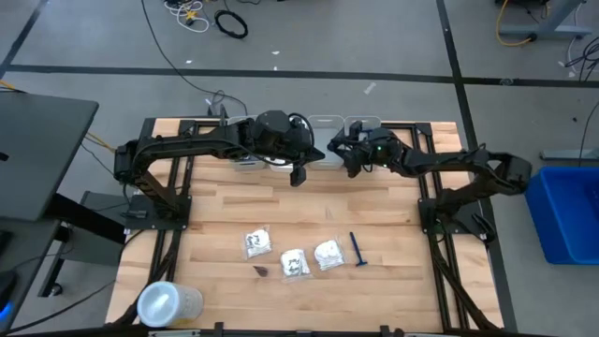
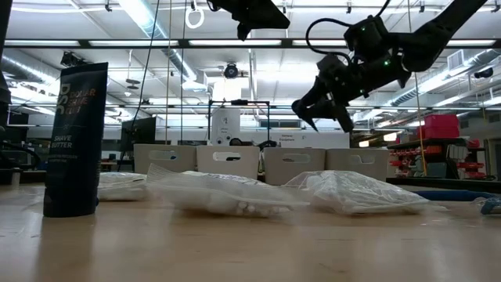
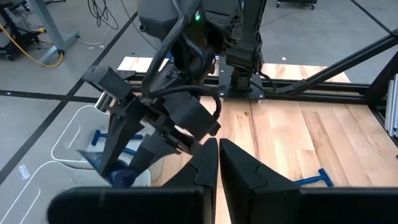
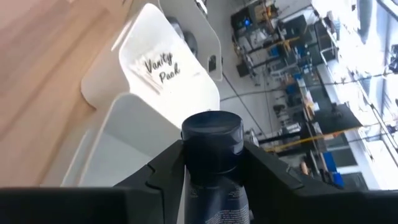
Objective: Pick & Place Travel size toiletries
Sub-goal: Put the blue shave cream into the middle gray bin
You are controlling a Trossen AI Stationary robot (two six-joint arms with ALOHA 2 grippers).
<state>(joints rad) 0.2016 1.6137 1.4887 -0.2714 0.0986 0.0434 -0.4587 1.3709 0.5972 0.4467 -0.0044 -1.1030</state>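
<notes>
In the high view the table (image 1: pixel 374 290) fills the middle of the frame. A row of bins (image 1: pixel 325 124) runs along its upper edge. The left gripper (image 1: pixel 298 174) hangs just below that row at centre; the right gripper (image 1: pixel 348 155), clamped around a dark case (image 4: pixel 211 163), sits just to its right, over the bins. In the lower middle, three packets (image 1: pixel 292 263) lie in a loose row, with a razor (image 1: pixel 357 250) just right of the rightmost one. A cylindrical container (image 1: pixel 168 303) lies at the lower left corner, well apart from them.
</notes>
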